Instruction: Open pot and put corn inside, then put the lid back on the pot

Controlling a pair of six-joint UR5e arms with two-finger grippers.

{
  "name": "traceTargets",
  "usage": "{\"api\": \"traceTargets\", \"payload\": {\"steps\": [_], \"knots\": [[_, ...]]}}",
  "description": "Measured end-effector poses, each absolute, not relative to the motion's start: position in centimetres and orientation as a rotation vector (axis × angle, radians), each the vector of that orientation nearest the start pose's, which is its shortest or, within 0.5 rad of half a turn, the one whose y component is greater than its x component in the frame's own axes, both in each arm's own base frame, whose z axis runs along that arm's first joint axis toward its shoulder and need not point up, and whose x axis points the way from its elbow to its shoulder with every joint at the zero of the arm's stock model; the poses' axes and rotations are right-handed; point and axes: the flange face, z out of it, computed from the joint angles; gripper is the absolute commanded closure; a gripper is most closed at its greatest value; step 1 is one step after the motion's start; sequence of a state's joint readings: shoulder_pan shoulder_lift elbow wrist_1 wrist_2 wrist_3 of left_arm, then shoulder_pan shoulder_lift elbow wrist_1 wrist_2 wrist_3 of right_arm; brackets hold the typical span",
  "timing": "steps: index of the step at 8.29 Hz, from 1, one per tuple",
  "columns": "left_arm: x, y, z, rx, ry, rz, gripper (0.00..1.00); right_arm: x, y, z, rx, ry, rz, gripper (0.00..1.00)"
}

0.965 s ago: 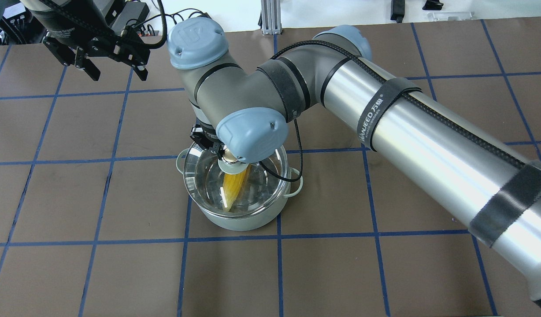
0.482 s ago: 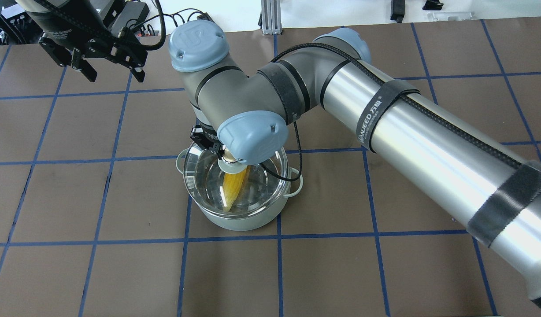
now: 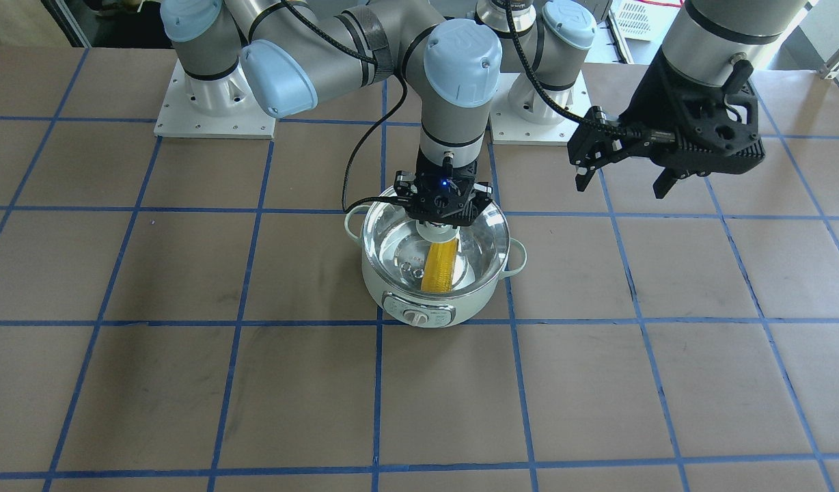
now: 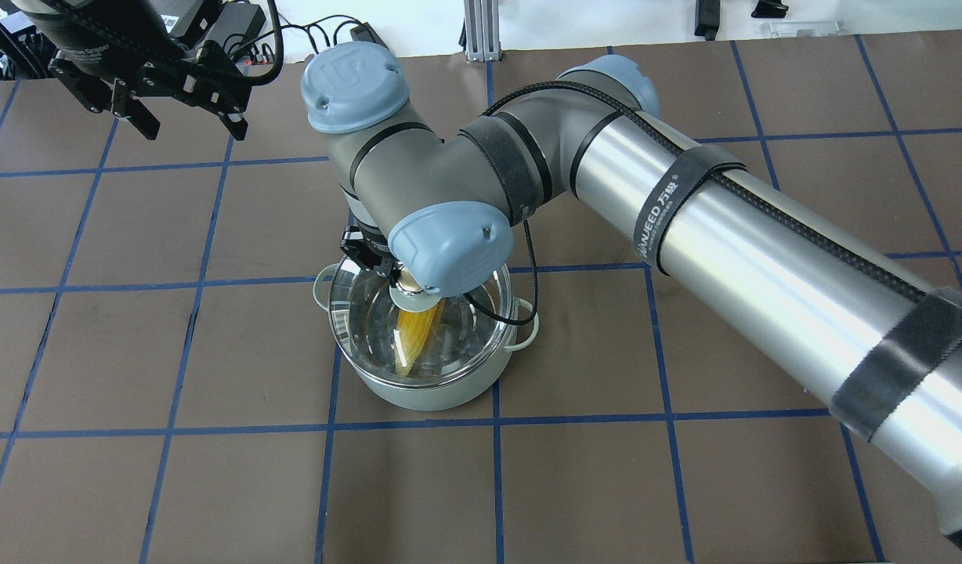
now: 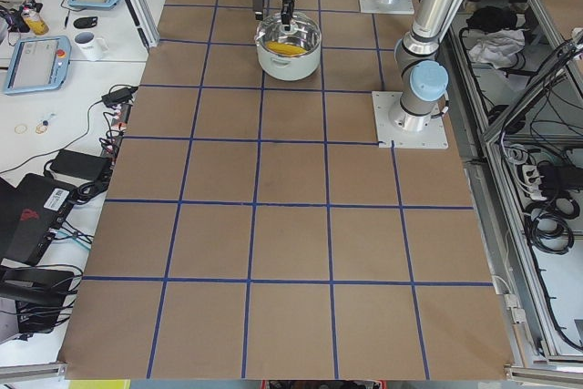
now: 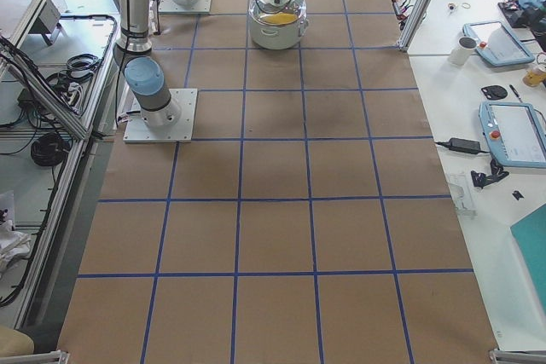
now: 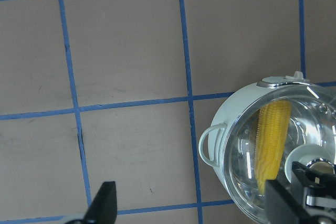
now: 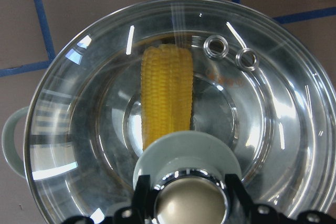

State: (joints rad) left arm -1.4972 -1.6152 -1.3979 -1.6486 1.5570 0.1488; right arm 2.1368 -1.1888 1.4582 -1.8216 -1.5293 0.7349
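While the right gripper (image 3: pixel 438 225) stands straight above the round pale mint-green electric pot (image 3: pixel 374 288), its two black fingers (image 8: pixel 140 195) are closed narrowly on the beige-topped knob (image 8: pixel 190 205) of the round clear glass lid (image 8: pixel 273 124). That lid covers the pot's mouth, its edge lined up with the steel rim all round (whether its full weight rests there, I cannot tell). Through the glass, the bright yellow corn cob (image 8: pixel 167 95) lies on the pot's shiny bottom. It runs from under the knob toward the wall on the side of the front control dial (image 3: pixel 418 316). Two small metal-ringed vent holes (image 8: pixel 216 44) sit in the glass just beside the cob. The pot stands upright on the brown desk (image 3: pixel 187 273) with its blue grid lines, and has a small loop handle on either side. The left gripper (image 3: pixel 621 188) hangs in the air well apart from the pot, on the robot's left of it. Its jaws are spread wide and hold nothing. Its wrist camera looks down on the pot's near handle and the cob under the glass.
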Motion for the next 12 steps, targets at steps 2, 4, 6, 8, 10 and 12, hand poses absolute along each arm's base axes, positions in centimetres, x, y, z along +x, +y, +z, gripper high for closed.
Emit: {"api": "traceTargets", "payload": {"steps": [2, 4, 6, 8, 10, 12], "knots": [[-9.7, -50.8, 55.3, 0.118, 3.146, -0.081, 0.0, 45.6, -46.2, 35.0, 0.269, 3.109, 0.066, 0.73], [-9.8, -49.7, 56.2, 0.111, 3.145, -0.082, 0.0, 45.6, -46.1, 34.8, 0.275, 3.11, 0.078, 0.73], [-9.9, -49.2, 56.6, 0.102, 3.147, -0.075, 0.0, 45.7, -46.0, 34.6, 0.282, 3.102, 0.099, 0.73], [-9.9, -48.9, 56.6, 0.1, 3.149, -0.069, 0.0, 45.7, -45.9, 34.8, 0.286, 3.097, 0.106, 0.73], [-9.9, -48.9, 56.5, 0.102, 3.151, -0.065, 0.0, 45.7, -45.9, 34.8, 0.285, 3.097, 0.107, 0.31], [-9.8, -49.0, 56.5, 0.103, 3.138, -0.064, 0.0, 45.7, -45.9, 34.7, 0.274, 3.098, 0.105, 0.0]]}}
